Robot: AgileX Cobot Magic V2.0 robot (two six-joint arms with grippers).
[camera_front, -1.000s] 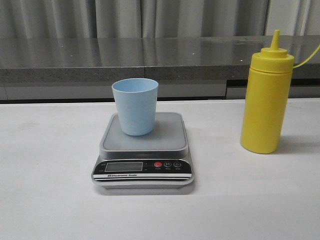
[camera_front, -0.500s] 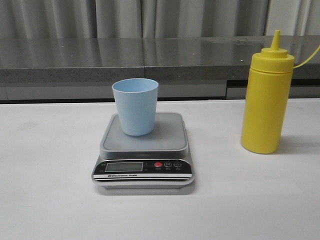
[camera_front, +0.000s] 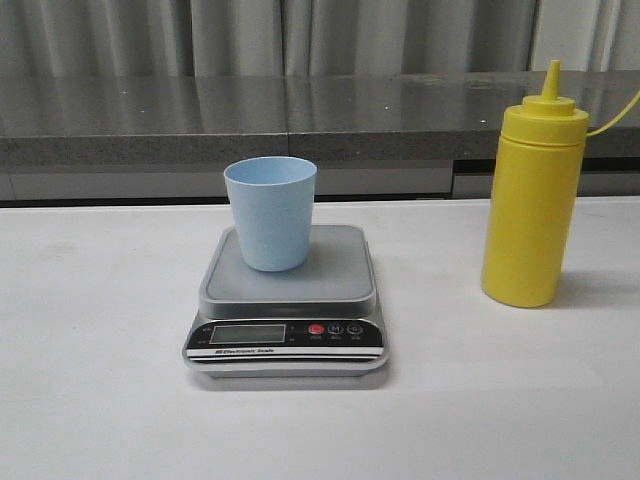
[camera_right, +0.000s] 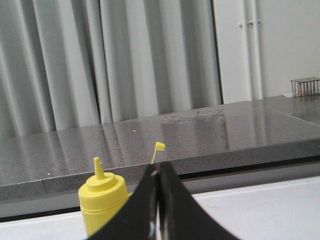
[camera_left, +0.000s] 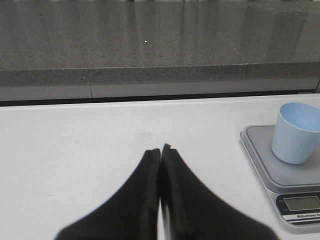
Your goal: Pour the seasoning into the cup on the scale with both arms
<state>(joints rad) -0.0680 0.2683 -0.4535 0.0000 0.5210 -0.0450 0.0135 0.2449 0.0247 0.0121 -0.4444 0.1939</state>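
The pale blue cup (camera_front: 270, 212) stands upright on the silver-grey scale (camera_front: 340, 272) at the table's middle. The yellow seasoning bottle (camera_front: 530, 200) stands upright on the table, to the right of the scale. Neither gripper shows in the front view. In the left wrist view my left gripper (camera_left: 161, 148) is shut and empty over bare table, with the scale (camera_left: 257, 152) and cup (camera_left: 296, 132) off to one side. In the right wrist view my right gripper (camera_right: 160, 165) is shut, with the bottle (camera_right: 102, 200) beyond and beside it, apart.
A thin yellow tether with a small cap (camera_right: 159, 146) sticks out from the bottle, past my right fingertips; it also shows in the front view (camera_front: 615, 118). A grey stone ledge (camera_front: 150, 120) and curtains run behind the white table (camera_front: 100, 400).
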